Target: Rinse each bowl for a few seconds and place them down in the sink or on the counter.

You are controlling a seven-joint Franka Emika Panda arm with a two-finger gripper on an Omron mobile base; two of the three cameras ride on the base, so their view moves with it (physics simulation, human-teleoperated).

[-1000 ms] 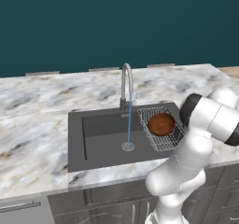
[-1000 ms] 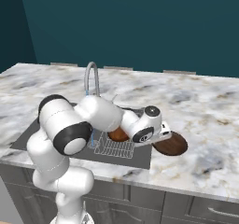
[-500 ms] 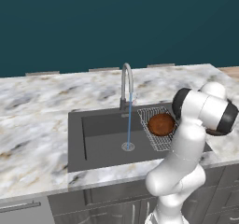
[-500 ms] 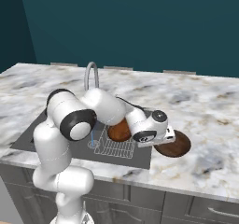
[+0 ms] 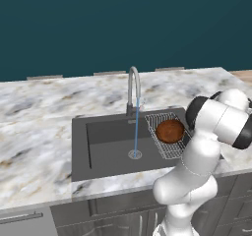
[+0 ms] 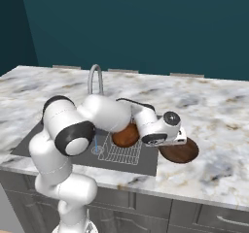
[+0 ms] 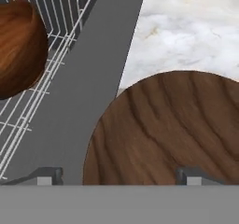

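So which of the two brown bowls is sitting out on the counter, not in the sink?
The bowl right under the gripper. It rests on the marble counter beside the sink; the other bowl sits in the wire rack.

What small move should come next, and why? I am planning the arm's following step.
Probably close the gripper on the edge of the bowl under it. Its fingertips stand wide apart, and the bowl on the counter lies flat on the marble counter beside the sink. The other bowl waits in the wire rack.
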